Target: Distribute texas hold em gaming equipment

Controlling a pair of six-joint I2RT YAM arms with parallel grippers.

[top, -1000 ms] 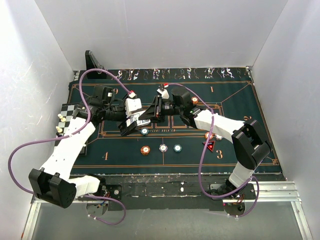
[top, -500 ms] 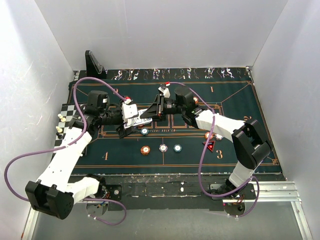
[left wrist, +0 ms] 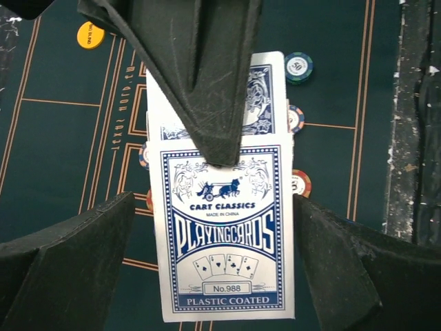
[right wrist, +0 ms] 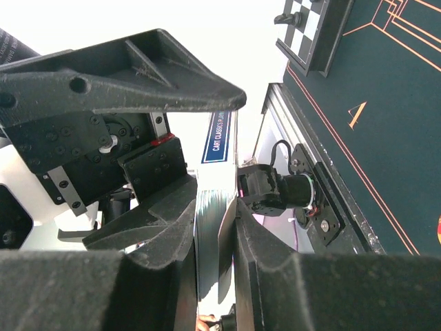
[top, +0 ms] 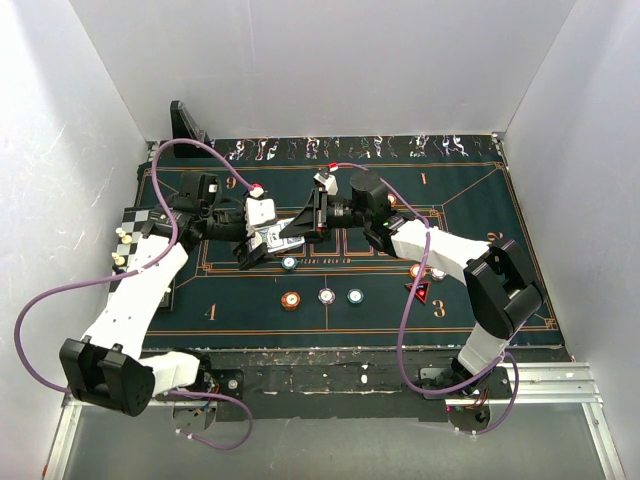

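A blue-and-white pack of playing cards [left wrist: 224, 227] hangs above the dark green mat [top: 480, 215], and my right gripper [right wrist: 217, 207] is shut on it. One right finger [left wrist: 207, 89] lies over the pack's upper half. My left gripper [left wrist: 213, 200] is open, with a finger on each side of the pack's lower end and a gap on the left side. From above, the pack [top: 270, 236] sits between the two wrists. On the mat lie a teal chip [top: 289, 263], an orange chip [top: 291, 300], a white chip [top: 327, 296] and a red triangular marker [top: 420, 290].
A black-and-white chequered board [top: 135, 220] with small pieces sits at the mat's left edge. A black stand [top: 185, 122] is at the back left. A yellow disc [left wrist: 90, 34] lies on the mat. White walls close in three sides.
The left arm's elbow swung out to the left and came back, and its gripper stayed around the pack. The right arm and the pack have hardly moved.
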